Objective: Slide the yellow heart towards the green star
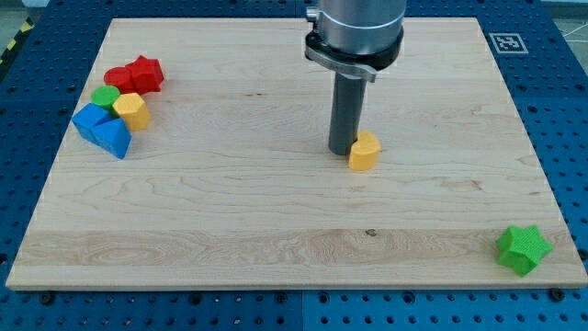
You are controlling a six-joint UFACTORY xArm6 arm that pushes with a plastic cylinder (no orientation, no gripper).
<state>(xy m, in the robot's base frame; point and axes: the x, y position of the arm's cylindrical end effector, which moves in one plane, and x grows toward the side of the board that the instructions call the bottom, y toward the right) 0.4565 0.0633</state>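
Note:
The yellow heart [364,151] lies near the middle of the wooden board [276,211], a little right of centre. My tip [343,151] stands right at the heart's left side, touching or nearly touching it. The green star [524,248] sits far off at the board's bottom right corner, down and to the right of the heart.
A cluster of blocks sits at the board's left edge: two red blocks [136,74], a green block [105,97], a yellow block [131,110] and two blue blocks [102,129]. A marker tag [506,42] lies beyond the top right corner.

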